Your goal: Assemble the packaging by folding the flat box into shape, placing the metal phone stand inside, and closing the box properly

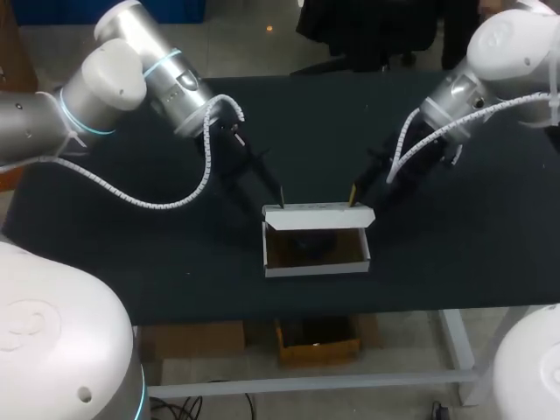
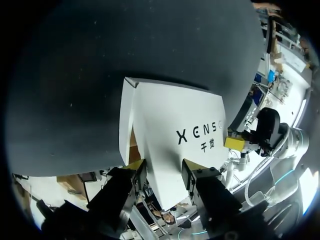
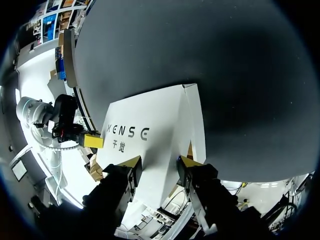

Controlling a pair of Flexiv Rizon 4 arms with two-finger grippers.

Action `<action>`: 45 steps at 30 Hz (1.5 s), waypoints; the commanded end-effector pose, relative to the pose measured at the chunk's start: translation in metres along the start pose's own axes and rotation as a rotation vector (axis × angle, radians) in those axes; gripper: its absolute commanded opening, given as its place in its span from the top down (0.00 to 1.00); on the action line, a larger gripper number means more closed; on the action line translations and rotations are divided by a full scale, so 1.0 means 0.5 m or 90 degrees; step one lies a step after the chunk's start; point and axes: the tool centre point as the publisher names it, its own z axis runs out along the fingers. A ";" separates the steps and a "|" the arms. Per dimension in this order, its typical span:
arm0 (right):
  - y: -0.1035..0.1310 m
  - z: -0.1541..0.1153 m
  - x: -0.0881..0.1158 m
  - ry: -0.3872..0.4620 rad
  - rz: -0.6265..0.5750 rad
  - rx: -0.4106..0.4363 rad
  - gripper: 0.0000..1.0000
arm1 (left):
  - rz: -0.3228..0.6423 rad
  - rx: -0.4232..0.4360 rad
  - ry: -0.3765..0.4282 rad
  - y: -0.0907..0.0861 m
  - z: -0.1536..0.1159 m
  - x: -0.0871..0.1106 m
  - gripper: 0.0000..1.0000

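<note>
The box (image 1: pixel 317 263) stood folded with a dark object (image 1: pixel 306 246) inside, its lid (image 1: pixel 318 214) upright at 12 o'clock and not yet closed, while the left gripper (image 1: pixel 281 199) and right gripper (image 1: pixel 353 197) straddled it open, gripping nothing.

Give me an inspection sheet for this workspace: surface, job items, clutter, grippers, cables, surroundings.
Surface: black table, bare around the box.
Job's things: white box folded into shape, lid upright at its far side; something dark inside, too dim to identify.
Clutter: nothing seen.
Grippers: left gripper and right gripper each at the lid's top corner on its own side, fingers apart at the lid's printed outer face.
Cables: left arm's coiled cable and right arm's coiled cable hang clear of the box.
Surroundings: nothing seen reaching over the table.
</note>
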 end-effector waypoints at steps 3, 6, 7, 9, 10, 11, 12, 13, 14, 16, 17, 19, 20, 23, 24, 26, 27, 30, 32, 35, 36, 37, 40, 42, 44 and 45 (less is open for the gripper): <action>0.009 0.003 0.009 -0.001 0.003 0.010 0.56 | -0.008 -0.007 -0.004 -0.002 0.006 0.009 0.54; 0.011 0.003 0.009 0.001 0.005 0.012 0.56 | -0.012 -0.009 -0.004 -0.002 0.006 0.009 0.54; 0.012 0.003 0.010 0.001 0.006 0.012 0.56 | -0.013 -0.010 -0.003 -0.002 0.005 0.009 0.55; 0.013 0.003 0.010 0.002 0.008 0.013 0.56 | -0.015 -0.015 0.000 -0.003 0.005 0.009 0.55; 0.014 0.003 0.010 0.003 0.009 0.014 0.56 | -0.016 -0.016 0.002 -0.004 0.004 0.009 0.55; 0.015 0.003 0.010 0.003 0.010 0.014 0.56 | -0.018 -0.017 0.005 -0.005 0.004 0.009 0.55; 0.015 0.003 0.010 0.004 0.010 0.014 0.56 | -0.020 -0.018 0.008 -0.006 0.005 0.009 0.54; 0.015 0.005 0.010 0.004 0.010 0.014 0.56 | -0.021 -0.020 0.012 -0.008 0.005 0.009 0.54; 0.016 0.006 0.011 0.003 0.011 0.013 0.55 | -0.022 -0.022 0.016 -0.010 0.006 0.009 0.54; 0.016 0.009 0.014 0.003 0.010 0.014 0.55 | -0.024 -0.025 0.019 -0.013 0.008 0.010 0.54; 0.016 0.010 0.015 0.002 0.010 0.014 0.56 | -0.024 -0.026 0.019 -0.014 0.008 0.011 0.54; 0.015 0.011 0.018 0.001 0.010 0.015 0.56 | -0.025 -0.027 0.021 -0.014 0.008 0.012 0.54; 0.014 0.010 0.019 0.000 0.010 0.014 0.56 | -0.026 -0.027 0.023 -0.014 0.008 0.013 0.55; 0.012 0.009 0.021 0.000 0.009 0.011 0.56 | -0.027 -0.025 0.028 -0.013 0.005 0.015 0.55; 0.011 0.009 0.022 0.000 0.009 0.011 0.56 | -0.028 -0.025 0.030 -0.012 0.005 0.015 0.54; 0.010 0.008 0.024 0.000 0.009 0.009 0.56 | -0.028 -0.024 0.033 -0.012 0.004 0.016 0.54; 0.010 0.008 0.024 0.000 0.009 0.009 0.56 | -0.029 -0.024 0.035 -0.012 0.003 0.017 0.54; 0.011 0.008 0.028 0.000 0.009 0.008 0.56 | -0.031 -0.023 0.038 -0.013 0.002 0.021 0.53; 0.012 0.008 0.029 0.000 0.009 0.008 0.56 | -0.031 -0.023 0.040 -0.014 0.001 0.023 0.54; 0.013 0.009 0.030 0.000 0.009 0.009 0.55 | -0.032 -0.022 0.041 -0.014 0.000 0.024 0.54; 0.014 0.010 0.030 0.000 0.009 0.009 0.56 | -0.032 -0.022 0.042 -0.015 0.000 0.024 0.53; 0.014 0.011 0.030 0.000 0.010 0.009 0.55 | -0.032 -0.021 0.042 -0.015 0.000 0.024 0.54; 0.017 0.017 0.030 0.002 0.011 0.011 0.56 | -0.032 -0.021 0.042 -0.017 0.000 0.026 0.54; 0.017 0.019 0.030 0.002 0.010 0.012 0.56 | -0.032 -0.020 0.041 -0.019 0.001 0.026 0.54; 0.018 0.022 0.028 0.001 0.010 0.012 0.56 | -0.033 -0.020 0.040 -0.020 0.003 0.025 0.54; 0.018 0.024 0.026 0.001 0.010 0.012 0.56 | -0.033 -0.020 0.041 -0.021 0.004 0.023 0.54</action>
